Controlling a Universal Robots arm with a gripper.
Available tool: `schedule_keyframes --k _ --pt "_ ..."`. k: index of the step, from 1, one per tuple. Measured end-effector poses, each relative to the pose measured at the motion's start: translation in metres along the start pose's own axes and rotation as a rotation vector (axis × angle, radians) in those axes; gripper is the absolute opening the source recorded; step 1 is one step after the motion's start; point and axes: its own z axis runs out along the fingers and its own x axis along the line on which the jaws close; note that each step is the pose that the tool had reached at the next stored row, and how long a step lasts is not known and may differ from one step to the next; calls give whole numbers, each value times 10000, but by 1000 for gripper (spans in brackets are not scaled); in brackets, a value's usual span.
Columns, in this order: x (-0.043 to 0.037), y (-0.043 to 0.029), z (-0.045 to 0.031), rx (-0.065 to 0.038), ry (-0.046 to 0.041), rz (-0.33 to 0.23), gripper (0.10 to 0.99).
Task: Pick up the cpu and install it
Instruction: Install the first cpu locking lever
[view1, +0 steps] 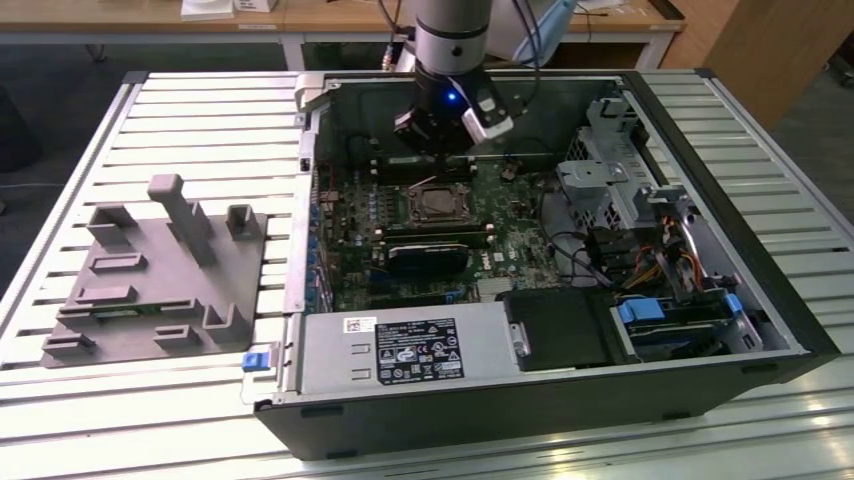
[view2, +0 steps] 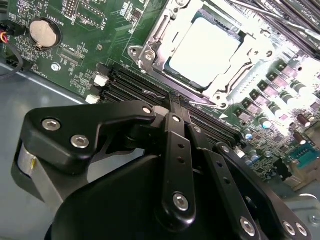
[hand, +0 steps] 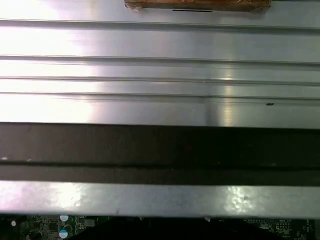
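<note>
We see the cpu (view2: 202, 52) lying flat in the motherboard socket (view2: 150, 47), its square top washed pale and bright by glare in the second wrist view, so its true finish is hard to judge; the metal frame (unlatched, it seems) surrounds it. In the exterior view the gripper (view1: 438, 150) hangs inside the open computer case (view1: 534, 400), just above the socket. Its black fingers (view2: 177, 150) appear drawn together with nothing between them. The grey fixture block (view1: 147, 275) sits on the slatted table (view1: 200, 110), well apart.

Shiny silver metal cpu (view2: 202, 52), matt black claw (view2: 172, 107) – ribbed, glossy aluminium table (hand: 160, 75)
</note>
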Motion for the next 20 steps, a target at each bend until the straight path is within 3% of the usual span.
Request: schedule_keyframes --k 12,20 --pt "-105 -1 103 0 44 3 106" --pt "-112 -6 188 0 53 4 106"
